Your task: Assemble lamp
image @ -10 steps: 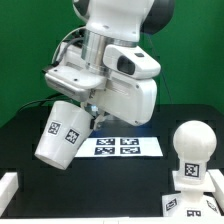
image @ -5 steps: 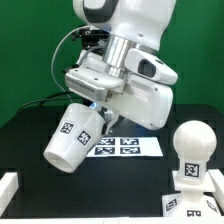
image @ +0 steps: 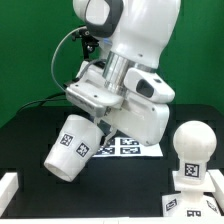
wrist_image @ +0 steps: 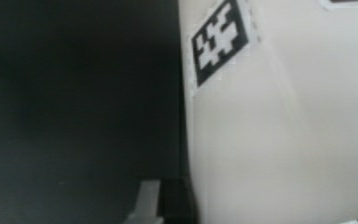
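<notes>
The white cone shade (image: 73,146) hangs tilted in the air at the exterior view's left, with a tag on its side. My gripper (image: 97,122) is shut on the shade's wide upper end, well above the black table. In the wrist view the shade's white wall (wrist_image: 282,120) with its tag fills one side, and one finger (wrist_image: 151,200) shows beside it. The round-headed bulb (image: 190,142) stands upright on the square base (image: 192,184) at the exterior view's right, apart from the shade.
The marker board (image: 130,145) lies flat on the table behind the shade, partly hidden by the arm. White blocks sit at the front corners, one at the left (image: 8,184). A green wall stands behind.
The arm has swung toward the exterior view's right and lowered a little. The shade has tipped further, its narrow end now pointing down and left.
</notes>
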### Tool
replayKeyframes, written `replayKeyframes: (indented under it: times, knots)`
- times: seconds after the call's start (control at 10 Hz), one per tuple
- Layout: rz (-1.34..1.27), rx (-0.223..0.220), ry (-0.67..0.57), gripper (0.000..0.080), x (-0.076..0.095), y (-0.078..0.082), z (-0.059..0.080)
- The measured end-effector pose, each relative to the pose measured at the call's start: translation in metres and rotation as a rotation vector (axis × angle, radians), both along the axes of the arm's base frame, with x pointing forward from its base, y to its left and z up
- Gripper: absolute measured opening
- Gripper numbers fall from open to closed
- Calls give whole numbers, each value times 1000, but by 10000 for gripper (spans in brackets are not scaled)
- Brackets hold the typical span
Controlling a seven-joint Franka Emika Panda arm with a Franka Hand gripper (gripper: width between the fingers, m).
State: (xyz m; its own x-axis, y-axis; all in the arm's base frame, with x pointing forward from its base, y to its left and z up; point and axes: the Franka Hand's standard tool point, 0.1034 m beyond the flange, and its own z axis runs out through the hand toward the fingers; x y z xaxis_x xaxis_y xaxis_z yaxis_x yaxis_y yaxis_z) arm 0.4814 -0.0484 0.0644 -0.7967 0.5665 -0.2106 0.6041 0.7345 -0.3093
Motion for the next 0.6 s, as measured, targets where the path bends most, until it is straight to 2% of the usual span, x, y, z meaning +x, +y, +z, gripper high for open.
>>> replayKeyframes:
  times: [0.3,0.6]
  knots:
    - [4,1,22,41,-4,3,-12]
    - [3,1,24,41,-5,3,-13]
